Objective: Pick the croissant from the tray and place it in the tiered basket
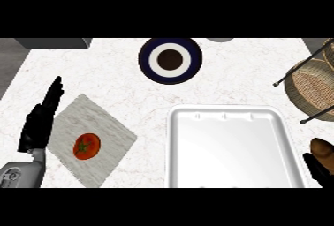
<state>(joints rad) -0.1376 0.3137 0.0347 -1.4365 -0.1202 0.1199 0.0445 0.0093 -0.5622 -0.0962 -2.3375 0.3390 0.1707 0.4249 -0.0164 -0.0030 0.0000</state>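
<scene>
Right hand point(320, 170) at lower right edge, mostly cut off; croissant point(322, 150) sits right at its fingertips, apparently held, off the tray point(228, 112), long axis roughly up-down. Can't tell how far fingers curl. Basket point(313, 86) lies straight ahead of that hand, near, so right arm is closer. Left hand point(42, 119) rests open far left on bench point(117, 88), beside tomato point(87, 146) on board point(104, 123)
</scene>
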